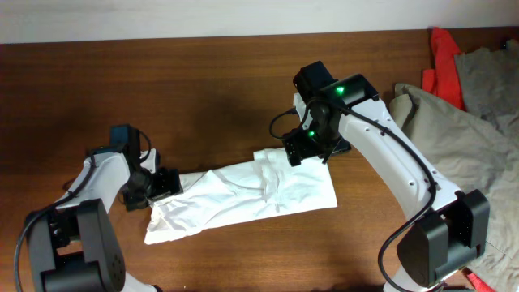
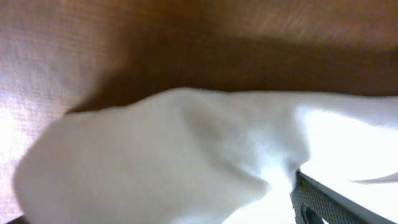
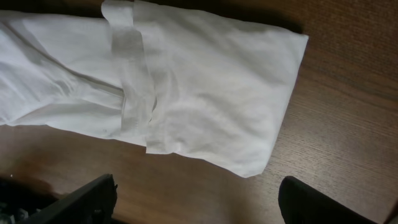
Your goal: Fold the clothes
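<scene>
One white garment (image 1: 243, 199) lies between both jaws.

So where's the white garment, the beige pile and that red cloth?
white garment (image 1: 243, 199): overhead view, middle of the cloth.
beige pile (image 1: 474, 134): overhead view, its upper folds.
red cloth (image 1: 443, 69): overhead view, its exposed left part.

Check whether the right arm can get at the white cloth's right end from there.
Probably yes. The right gripper hovers close above the cloth, fingers apart, and nothing lies on that end or stands between.
</scene>
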You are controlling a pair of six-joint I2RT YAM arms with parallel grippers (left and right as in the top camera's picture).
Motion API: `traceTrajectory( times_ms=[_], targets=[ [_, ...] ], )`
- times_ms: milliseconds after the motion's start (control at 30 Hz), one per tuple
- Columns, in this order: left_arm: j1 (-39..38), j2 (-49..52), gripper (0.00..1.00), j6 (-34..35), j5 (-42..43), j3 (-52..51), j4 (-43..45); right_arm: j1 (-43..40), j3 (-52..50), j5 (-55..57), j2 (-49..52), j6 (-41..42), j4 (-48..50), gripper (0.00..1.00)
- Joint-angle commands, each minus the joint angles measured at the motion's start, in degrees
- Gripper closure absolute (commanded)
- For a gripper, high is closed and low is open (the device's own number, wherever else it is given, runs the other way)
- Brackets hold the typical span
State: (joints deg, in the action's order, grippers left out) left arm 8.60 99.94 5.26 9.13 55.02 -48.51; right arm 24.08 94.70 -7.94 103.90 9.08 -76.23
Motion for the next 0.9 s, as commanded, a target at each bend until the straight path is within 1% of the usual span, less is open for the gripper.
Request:
traceTrajectory(
  times_ms=[0,33,67,133,200,267,300,333,367,400,467,500,567,633,733,767,867],
  targets=[
    [1.14,4.2,0.07,3.28,-1.57,-3.61,-4.44,-0.22,0.02,0.98,0.44,0.39,-0.09,0.12],
    [1.51,3.45,0.06,5.38,-0.2,-3.45,-4.87,-0.22,0.02,1.01,0.44,0.39,-0.09,0.12],
    [1.6,2.93,0.06,5.4,4.11,-3.48,-5.18,-0.22,0.02,0.98,0.44,0.39,-0.09,0.12],
    [1.53,2.91,0.07,5.4,7.45,-3.52,-5.31,-0.22,0.02,0.98,0.44,0.39,-0.09,0.12],
    [1.51,2.91,0.07,5.4,6.54,-3.65,-2.82,-0.22,0.02,0.96,0.44,0.39,-0.09,0.12],
    [0.63,2.91,0.11,5.4,6.58,-4.35,1.27,-0.22,0.02,0.94,0.44,0.42,-0.11,0.12],
    [0.11,2.95,0.22,5.44,6.71,-4.74,2.29,-0.22,0.02,0.94,0.44,0.42,-0.17,0.12],
    [-0.61,2.97,0.36,5.44,7.28,-5.27,3.08,-0.22,0.02,0.96,0.44,0.42,-0.46,0.12],
    [-1.81,3.02,0.54,5.44,7.87,-5.92,3.26,-0.22,0.02,1.01,0.44,0.39,-0.76,0.12],
    [-2.51,3.02,0.66,5.42,7.85,-6.05,3.26,-0.22,0.02,1.16,0.44,0.39,-0.76,0.12],
    [-2.89,2.99,0.96,5.42,7.82,-5.97,3.61,-0.39,0.02,1.18,0.44,0.39,-0.76,0.12],
    [-2.71,2.99,1.0,5.42,7.65,-5.79,3.74,-0.7,0.02,1.22,0.44,0.39,-0.83,0.13],
    [-0.83,2.99,1.0,5.42,7.1,-3.93,2.49,-2.23,0.02,2.32,0.44,0.42,-1.22,0.12],
    [2.6,2.99,1.0,5.49,3.28,0.52,-2.69,-4.39,0.02,4.66,0.44,0.39,-1.81,0.13],
    [9.6,2.99,1.0,5.4,-5.29,12.26,-14.25,-9.31,0.02,7.15,0.44,-1.22,-2.54,0.1],
    [12.48,2.99,1.0,5.4,-8.79,19.19,-19.69,-11.21,0.02,7.17,0.44,-1.79,-2.73,0.09],
    [15.65,2.99,1.0,5.42,-9.77,29.0,-25.99,-13.73,0.02,7.15,0.44,-1.79,-3.15,0.08]
  ],
)
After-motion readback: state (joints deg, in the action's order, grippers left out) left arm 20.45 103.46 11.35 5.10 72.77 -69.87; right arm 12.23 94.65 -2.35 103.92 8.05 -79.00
